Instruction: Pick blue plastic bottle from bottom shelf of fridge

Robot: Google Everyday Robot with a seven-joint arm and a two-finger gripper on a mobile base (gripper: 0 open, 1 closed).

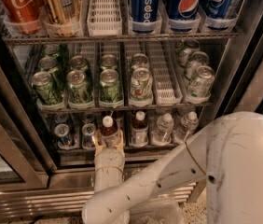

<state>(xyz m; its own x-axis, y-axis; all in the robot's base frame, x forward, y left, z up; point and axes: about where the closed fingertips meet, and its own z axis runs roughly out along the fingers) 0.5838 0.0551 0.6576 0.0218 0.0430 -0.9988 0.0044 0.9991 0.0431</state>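
My gripper (108, 143) is low at the mouth of the fridge (245, 73), pushed in over the front lip of the bottom shelf (73, 152), with the arm (169, 176) trailing back and to the right of it. The blue plastic bottle (107, 129) stands upright directly ahead of the gripper's tip, in line with the wrist. Its long axis is vertical, and its white cap and reddish-brown neck rise just above the gripper. The gripper covers its lower body and is closed on it, holding it.

Just right of the gripper stands a look-alike brown-necked bottle (140, 126), with clear water bottles (162, 127) beyond it. Small cans (62, 134) sit just to the left. I judge the pull-out must come straight back toward me, keeping the bottle vertical between these neighbours.
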